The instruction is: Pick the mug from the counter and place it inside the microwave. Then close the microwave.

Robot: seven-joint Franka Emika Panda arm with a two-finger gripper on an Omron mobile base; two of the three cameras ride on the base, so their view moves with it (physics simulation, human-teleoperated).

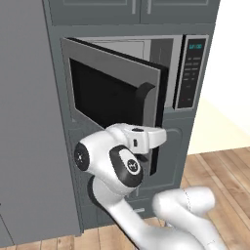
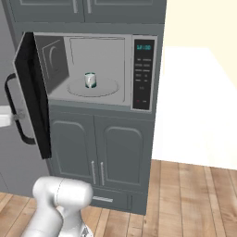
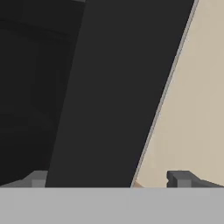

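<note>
Dark fingertips of the pincer [image 3: 107, 179] stand spread wide and empty, with the door [image 3: 109, 87] edge running up between them — the black slab is very close ahead, and pale wall shows past its rim on one side. In the left base view the hand sits against the outer face of the door, at the middle of its curved handle [image 1: 144, 100].

The risk, as I judge it: the push comes near the door's free edge, so a fingertip could slip off past the rim and the hand would swing by without shutting it. A push that stops early would leave the door ajar, since it hangs well open now.

The mug [image 2: 90, 80] is beyond the door from the pincer, well apart from it — upright on the turntable inside the microwave [image 2: 144, 74], near the middle of the cavity and clear of the door's sweep.
</note>
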